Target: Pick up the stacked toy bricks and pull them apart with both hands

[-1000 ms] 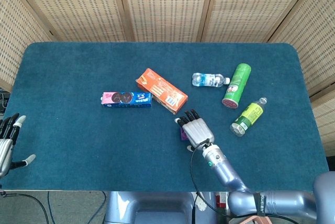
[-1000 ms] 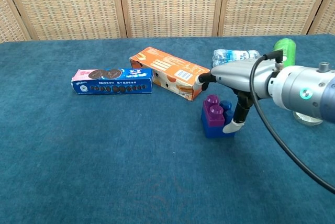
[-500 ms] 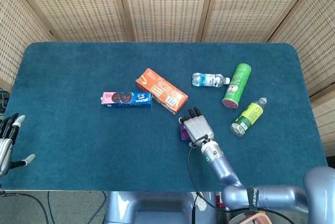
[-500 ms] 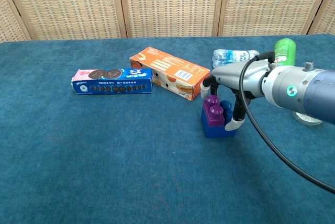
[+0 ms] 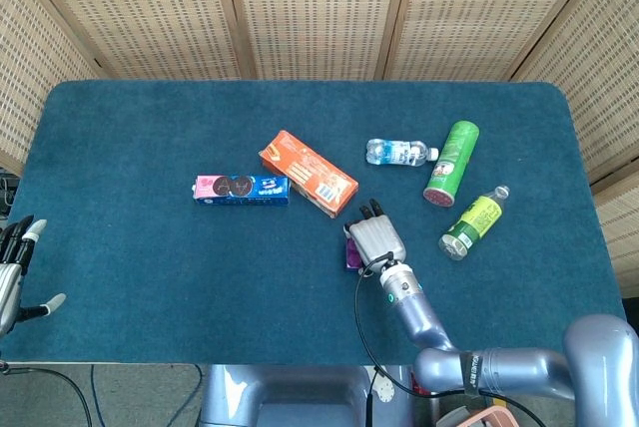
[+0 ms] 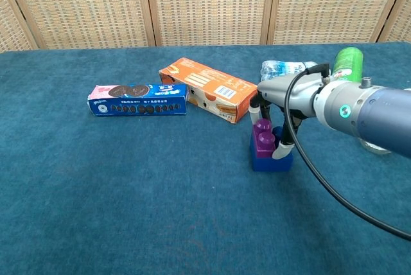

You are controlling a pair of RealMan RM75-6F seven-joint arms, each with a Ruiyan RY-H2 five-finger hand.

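The right hand has closed in over the last second. Its fingers, earlier hovering beside and above the small stack of plastic toy bricks, a purple brick on a blue one, now reach down on either side of it. A dark finger lies against the purple brick's far side and a white-tipped finger lies against the near right side. The hand looks to be closing on the stack, but the pictures do not settle whether it grips firmly or only touches. The stack sits on the dark teal cloth table, directly under the palm, not yet lifted. In the head view the stack shows only as a purple sliver at the hand's left edge.

This suggests the grasp is being made, with the lift and the pull apart yet to come.

The left hand rests far off to the left, at the table's near edge, fingers spread and holding nothing.

Just beyond the right hand lies an orange cardboard box; further left, a blue and pink biscuit packet. To the right lie a clear water bottle, a green cylindrical can and a yellow-labelled green bottle. All are closed, their contents unseen.
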